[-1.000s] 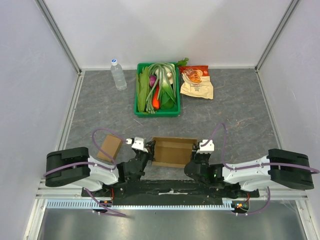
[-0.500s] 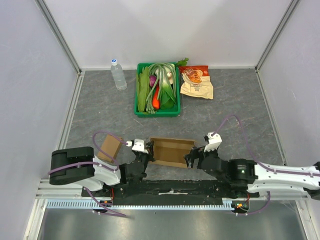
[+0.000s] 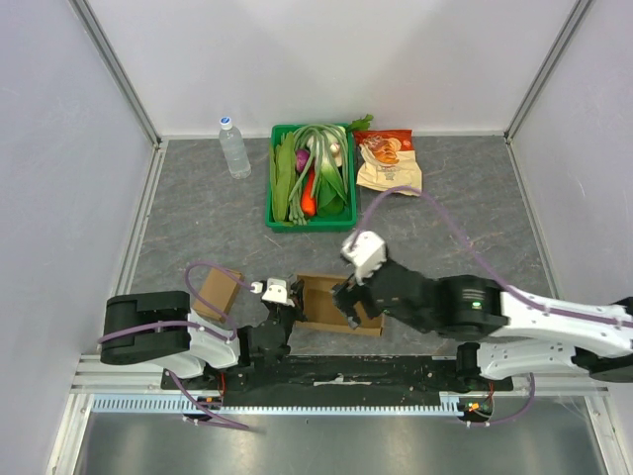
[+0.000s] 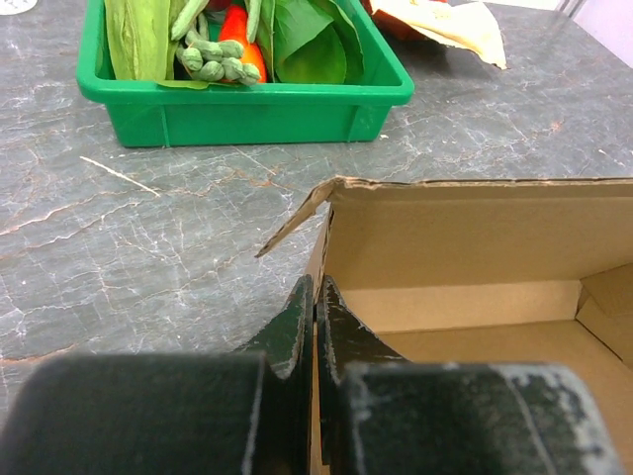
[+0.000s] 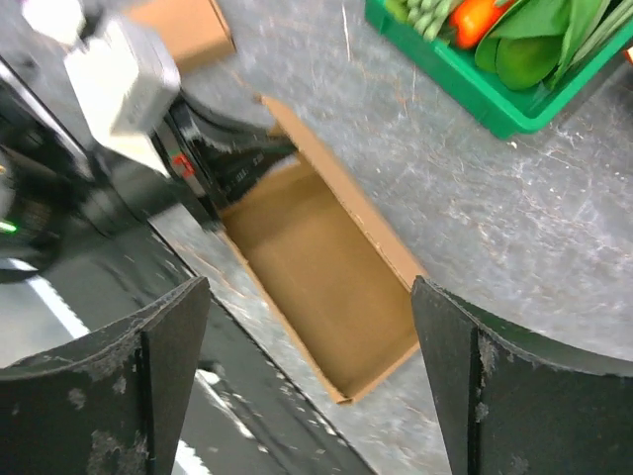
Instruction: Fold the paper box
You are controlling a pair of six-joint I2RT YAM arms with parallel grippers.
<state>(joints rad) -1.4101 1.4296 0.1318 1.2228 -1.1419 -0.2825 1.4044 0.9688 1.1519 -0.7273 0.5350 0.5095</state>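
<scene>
The brown paper box [image 3: 321, 297] lies open-topped on the grey table near the arms, flaps unfolded. My left gripper [image 3: 288, 315] is shut on its left wall; in the left wrist view the black fingers [image 4: 297, 317] pinch the cardboard edge, with the box [image 4: 465, 237] stretching away to the right. My right gripper [image 3: 350, 303] hovers above the box's right part, open. From the right wrist, its gripper [image 5: 312, 336] has both fingers spread wide over the box's hollow [image 5: 321, 262], with nothing between them. The left gripper [image 5: 223, 168] shows at the box's far end.
A green tray [image 3: 310, 225] of vegetables sits behind the box, also in the left wrist view [image 4: 237, 111]. A water bottle [image 3: 234, 146] stands at the back left, a snack bag [image 3: 389, 163] at the back right. A small flat cardboard piece [image 3: 216, 292] lies left of the left gripper.
My right gripper has opened, left the box's right wall and swung up and leftward over the box. The box turned slightly. The left gripper keeps its hold.
</scene>
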